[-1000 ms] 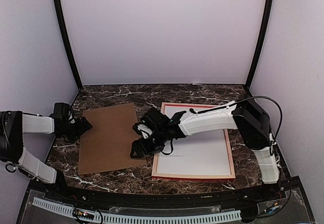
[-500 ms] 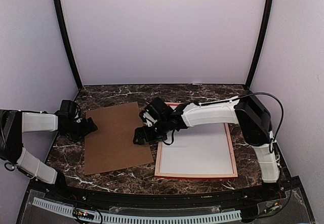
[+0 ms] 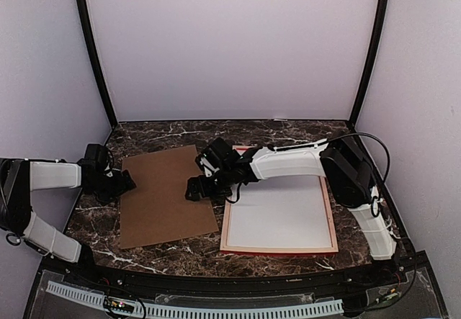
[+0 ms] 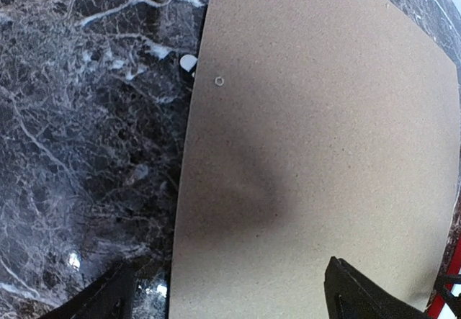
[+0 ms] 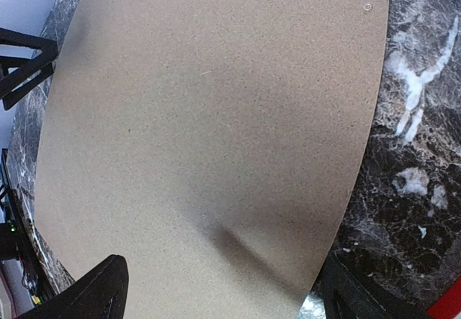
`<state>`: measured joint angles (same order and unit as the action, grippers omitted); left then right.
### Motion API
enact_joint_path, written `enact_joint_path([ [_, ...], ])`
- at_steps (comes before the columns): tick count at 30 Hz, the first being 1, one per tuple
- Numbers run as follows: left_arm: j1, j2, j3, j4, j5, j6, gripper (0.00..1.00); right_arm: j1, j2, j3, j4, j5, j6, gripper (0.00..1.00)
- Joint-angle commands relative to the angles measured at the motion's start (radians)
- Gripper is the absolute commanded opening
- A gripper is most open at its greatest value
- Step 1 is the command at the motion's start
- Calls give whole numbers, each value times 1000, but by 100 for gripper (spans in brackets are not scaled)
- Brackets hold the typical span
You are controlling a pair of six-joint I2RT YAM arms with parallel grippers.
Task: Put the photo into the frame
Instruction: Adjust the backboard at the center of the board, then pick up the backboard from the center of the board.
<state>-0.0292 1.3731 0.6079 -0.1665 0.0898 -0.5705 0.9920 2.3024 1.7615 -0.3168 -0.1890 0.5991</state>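
The frame (image 3: pixel 330 211), with thin red rails, lies flat at the right of the table. A plain white sheet (image 3: pixel 281 214) fills it. The photo's dark printed side shows in no view. A brown backing board (image 3: pixel 166 196) lies left of the frame. My left gripper (image 3: pixel 122 183) is open at the board's left edge; in the left wrist view (image 4: pixel 230 304) one finger is over marble and the other over board (image 4: pixel 317 117). My right gripper (image 3: pixel 194 188) is open at the board's right edge, straddling it in the right wrist view (image 5: pixel 223 297) over the board (image 5: pixel 216 103).
The dark marble table (image 3: pixel 288 133) is walled by pale panels and two black posts (image 3: pixel 94 52). A red corner of the frame shows at the bottom right of the right wrist view (image 5: pixel 448 309). The table's near edge has a black rail (image 3: pixel 216 279).
My right gripper moved back along the board's right edge. The board and frame shifted slightly right. My left gripper stayed at the board's left edge.
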Motion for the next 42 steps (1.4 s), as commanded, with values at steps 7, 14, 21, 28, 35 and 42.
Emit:
enact_joint_path([
  [7, -3, -12, -67, 4, 140, 13, 93, -8, 36, 17, 54, -52, 35, 94],
  [14, -3, -13, -66, 63, 304, 17, 90, -7, 39, -9, 84, -84, 58, 93],
  [21, -3, -64, -62, 121, 466, -17, 83, -7, 28, -32, 87, -93, 56, 92],
  [28, -3, -162, -20, 109, 519, 6, 80, -8, 29, -34, 77, -97, 45, 91],
  [35, -3, -221, -7, 150, 589, -14, 80, -9, 29, -51, 80, -107, 42, 91],
  [42, -3, -258, 22, 183, 664, -56, 78, -9, 27, -70, 103, -123, 39, 90],
])
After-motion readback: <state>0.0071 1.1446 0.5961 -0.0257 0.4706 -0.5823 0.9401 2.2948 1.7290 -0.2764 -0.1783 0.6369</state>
